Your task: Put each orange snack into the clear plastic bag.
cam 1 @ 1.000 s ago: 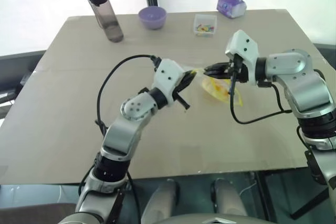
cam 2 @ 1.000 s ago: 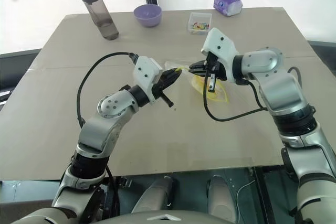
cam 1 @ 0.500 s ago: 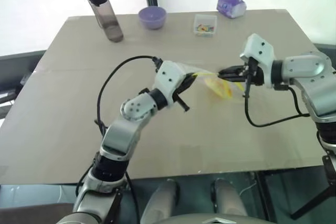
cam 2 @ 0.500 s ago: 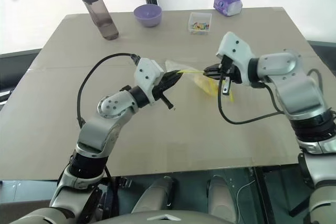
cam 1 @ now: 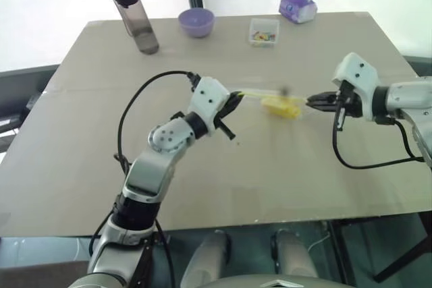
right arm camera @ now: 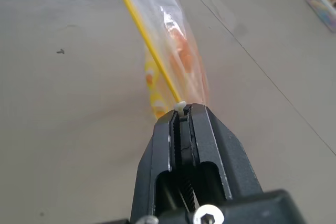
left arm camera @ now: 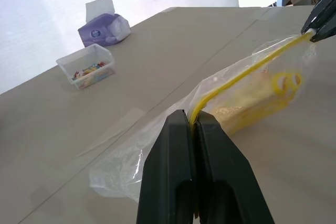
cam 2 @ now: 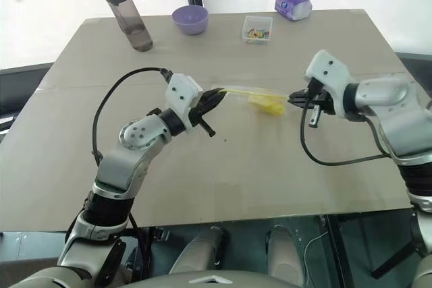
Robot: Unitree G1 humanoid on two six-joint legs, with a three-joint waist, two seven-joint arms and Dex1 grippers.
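Note:
The clear plastic bag [cam 1: 270, 99] hangs stretched just above the table between my two grippers. Its yellow seal strip [left arm camera: 247, 72] runs taut from one to the other. My left gripper [cam 1: 236, 99] is shut on the strip's left end, seen close up in the left wrist view [left arm camera: 191, 124]. My right gripper [cam 1: 314, 101] is shut on the strip's right end, with a small white piece at its tip [right arm camera: 181, 111]. The orange snack [right arm camera: 181, 59] lies inside the bag below the strip, toward the right gripper [cam 2: 266, 104].
At the far edge of the table stand a dark bottle [cam 1: 135, 18], a purple bowl [cam 1: 196, 21], a small clear box of colourful bits [cam 1: 263, 32] and a purple tissue pack [cam 1: 298, 6]. Black cables hang from both wrists.
My right gripper has slid to the right along the seal strip, pulling the bag out long and taut. The left gripper has held its place.

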